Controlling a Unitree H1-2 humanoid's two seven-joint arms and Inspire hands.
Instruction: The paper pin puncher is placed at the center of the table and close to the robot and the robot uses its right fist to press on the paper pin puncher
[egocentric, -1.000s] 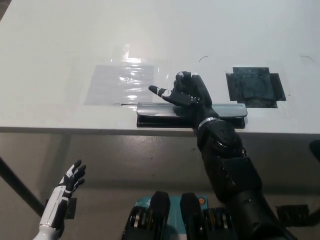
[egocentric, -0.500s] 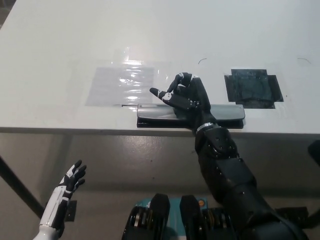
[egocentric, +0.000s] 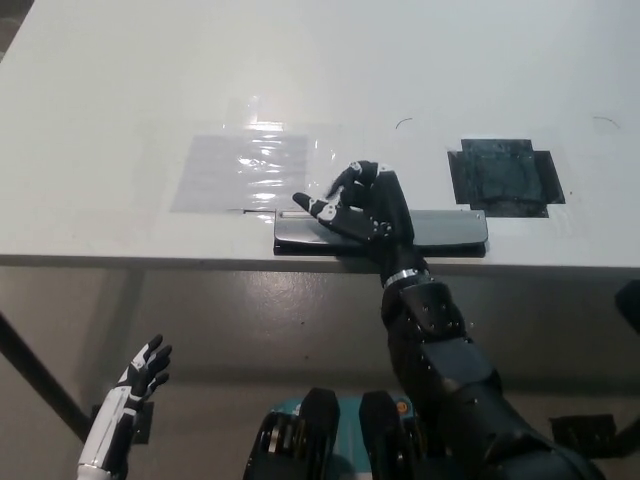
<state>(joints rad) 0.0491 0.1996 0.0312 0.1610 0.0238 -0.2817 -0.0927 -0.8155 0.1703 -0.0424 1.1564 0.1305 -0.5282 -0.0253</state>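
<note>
- Two hands show on my feed: the black right hand (egocentric: 362, 205) at frame centre and the white left hand (egocentric: 140, 378) at lower left.
- I see the right hand lying on the paper pin puncher (egocentric: 440, 230), fingers loosely curled, not a tight fist, gripping nothing.
- The puncher lies lengthwise along the near edge of the white table (egocentric: 120, 90), centre of frame.
- My left hand hangs below the table edge, fingers spread, empty.
- A clear plastic sheet (egocentric: 245, 168) lies left of the puncher; a dark patch (egocentric: 505, 175), possibly tape, sits to its upper right.
</note>
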